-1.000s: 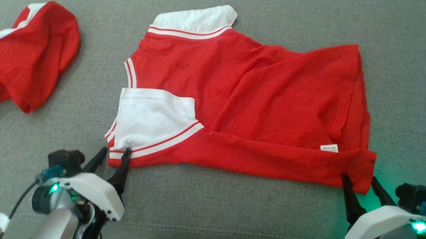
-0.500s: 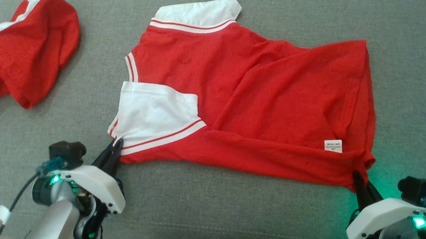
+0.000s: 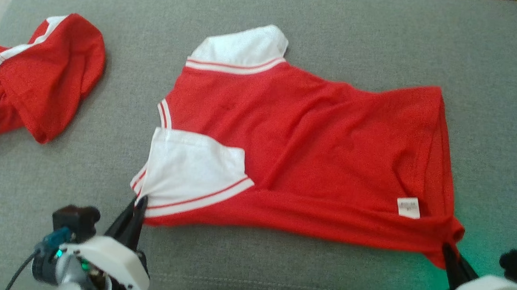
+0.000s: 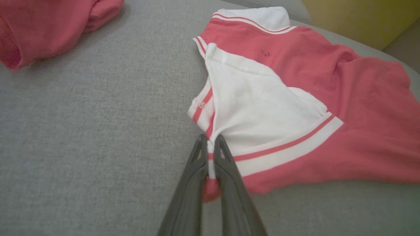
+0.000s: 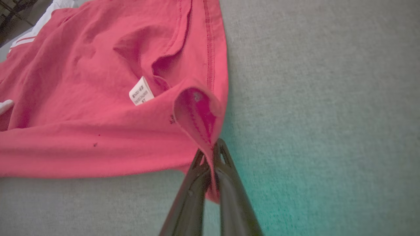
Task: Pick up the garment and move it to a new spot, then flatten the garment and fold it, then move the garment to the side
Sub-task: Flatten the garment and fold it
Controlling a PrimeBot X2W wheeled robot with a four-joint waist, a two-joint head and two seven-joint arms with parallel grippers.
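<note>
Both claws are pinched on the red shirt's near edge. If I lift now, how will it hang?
Likely floppy: the red shirt lies mostly flat with soft creases between the left claw and right claw, so its middle should sag. Probably light; the thin hem curls over at the right claw's pinch. The white sleeve may flop open.

The garment (image 3: 314, 144) was seen as matt knitted cloth; the grey surface (image 3: 276, 271) beneath was covered in coarse woven fabric.
</note>
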